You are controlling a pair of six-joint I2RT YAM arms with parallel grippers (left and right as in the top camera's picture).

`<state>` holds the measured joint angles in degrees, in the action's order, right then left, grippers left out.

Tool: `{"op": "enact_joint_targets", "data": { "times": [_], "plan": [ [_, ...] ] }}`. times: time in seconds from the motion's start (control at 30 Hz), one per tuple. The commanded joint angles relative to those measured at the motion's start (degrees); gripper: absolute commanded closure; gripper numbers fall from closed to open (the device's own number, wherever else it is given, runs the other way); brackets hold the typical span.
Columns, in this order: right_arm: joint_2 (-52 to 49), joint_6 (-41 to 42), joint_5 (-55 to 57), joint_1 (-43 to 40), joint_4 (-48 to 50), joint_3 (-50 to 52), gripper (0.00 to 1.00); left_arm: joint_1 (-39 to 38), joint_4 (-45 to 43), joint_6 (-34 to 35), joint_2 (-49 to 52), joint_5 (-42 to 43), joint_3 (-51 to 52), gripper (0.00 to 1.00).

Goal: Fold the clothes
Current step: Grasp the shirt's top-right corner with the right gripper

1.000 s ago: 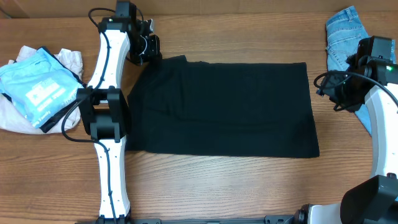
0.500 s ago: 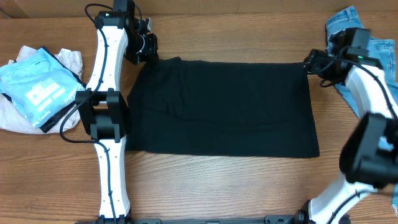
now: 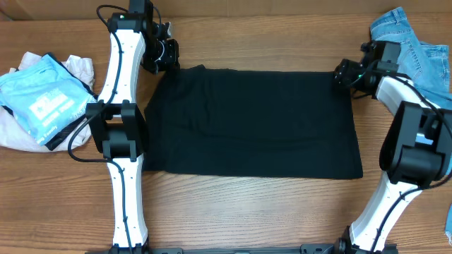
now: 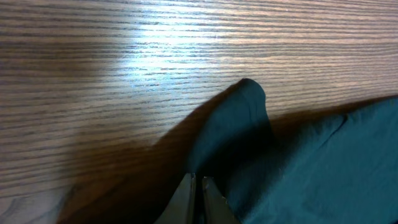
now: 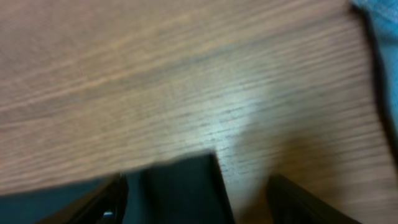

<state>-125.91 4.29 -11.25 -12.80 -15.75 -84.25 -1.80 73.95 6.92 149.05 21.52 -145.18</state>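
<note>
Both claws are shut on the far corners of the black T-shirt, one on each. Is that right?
Not quite. Only the left claw is shut on the black T-shirt. The right wrist view shows the right claw open, its fingers on either side of the corner.

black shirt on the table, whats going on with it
Two robot arms are setting up to fold the shirt, which lies flat on the table. The left claw is shut on its far left corner, pinching the fabric up. The right claw is open around the far right corner, not gripping yet. Jeans and a blue garment lie off to the sides.
</note>
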Motion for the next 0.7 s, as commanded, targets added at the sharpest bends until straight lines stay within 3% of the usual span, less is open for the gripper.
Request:
{"op": "enact_joint_targets", "data": {
  "times": [0.0,0.1,0.33,0.5,0.67],
  "plan": [
    [-2.4,-0.09,-0.46,1.18,0.37,-0.26,0.25,-0.15,0.31,-0.68,0.76,-0.98,-1.62,0.96],
    [-3.04,-0.09,-0.42,1.64,1.38,-0.26,0.27,-0.15,0.42,-0.68,0.76,-0.98,-1.6,0.96],
    [-3.08,-0.02,0.26,1.7,1.36,-0.26,0.58,-0.15,0.39,-0.7,0.76,-1.18,-1.6,0.96],
    [-3.08,0.15,2.01,1.42,0.26,-0.26,0.63,-0.15,0.35,-0.72,0.76,-1.2,-1.62,0.96],
    [-3.08,0.17,2.25,1.44,0.02,-0.26,0.84,-0.09,0.37,-0.7,0.76,-1.2,-1.6,0.96]
  ]
}}
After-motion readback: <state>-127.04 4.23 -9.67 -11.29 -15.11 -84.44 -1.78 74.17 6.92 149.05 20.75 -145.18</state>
